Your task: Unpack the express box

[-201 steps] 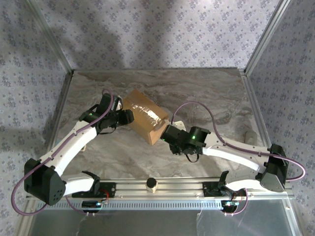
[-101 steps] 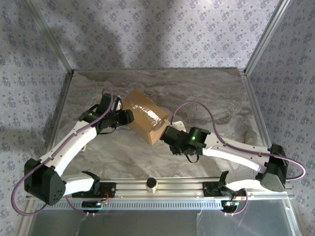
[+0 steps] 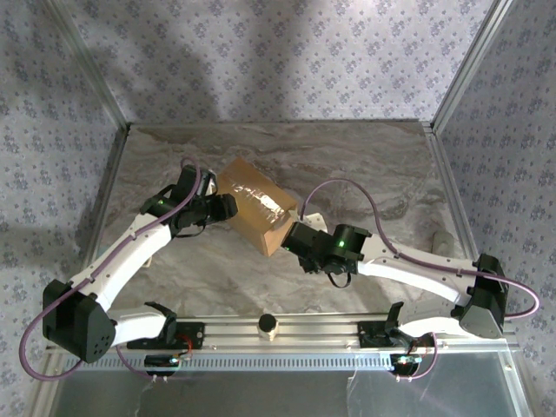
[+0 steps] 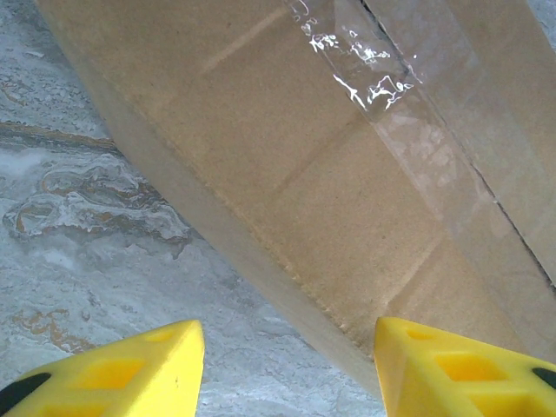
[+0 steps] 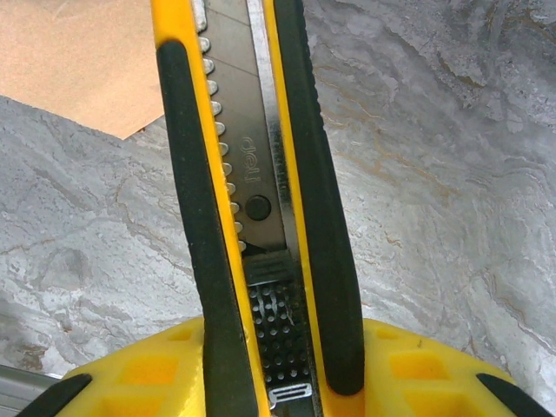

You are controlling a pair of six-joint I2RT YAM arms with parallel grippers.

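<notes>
- Right arm's wrist has rolled a touch since a second ago; the express box [image 3: 254, 202] and the left arm have stayed put.
- Express box: flaps shut, lying skewed on the tabletop [image 3: 365, 165], toward 11 o'clock of its centre, with glossy tape [image 4: 382, 95] along the top seam.
- Left end effector [image 4: 282, 372]: fingers partly open, at the box's 9 o'clock side, holding nothing; contact with the cardboard cannot be told.
- Right end effector [image 5: 278, 373]: pinching a yellow-and-black utility knife [image 5: 252, 200] at the box's 4 o'clock corner, tip pointing toward the cardboard.
</notes>
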